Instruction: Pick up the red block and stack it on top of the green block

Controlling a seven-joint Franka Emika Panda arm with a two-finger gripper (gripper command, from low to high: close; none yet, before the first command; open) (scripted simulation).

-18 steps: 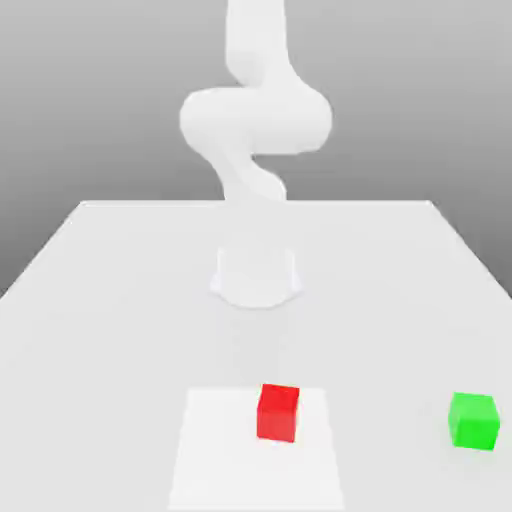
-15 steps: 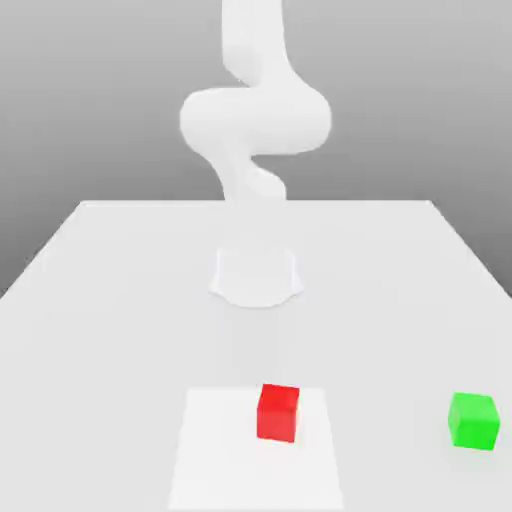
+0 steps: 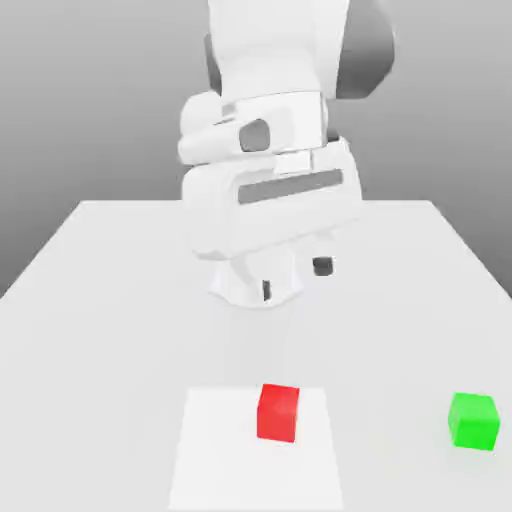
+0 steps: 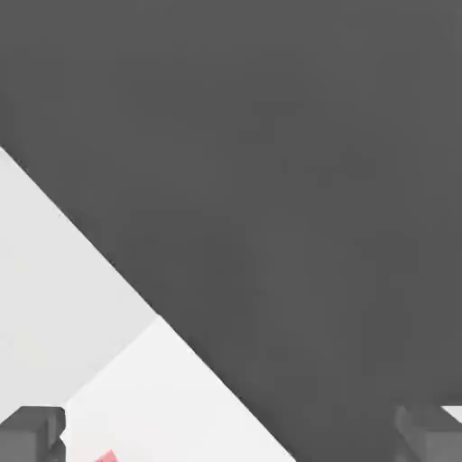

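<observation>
Below centre of the exterior view, the red block point(image 3: 278, 412) sits lower than the gripper point(image 3: 294, 279), which hangs wide open and empty; the green block point(image 3: 472, 420) lies at lower right. At the hand view's bottom edge, spread fingertips point(image 4: 32, 433) flank a red sliver point(image 4: 106, 457).

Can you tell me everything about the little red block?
The red block is a small, plain, bright red cube that looks matte. It sits flat and upright on a paler square patch of the white table, near the patch's far edge. Nothing touches it besides that surface. The green block sits apart, toward the exterior view's right.
</observation>
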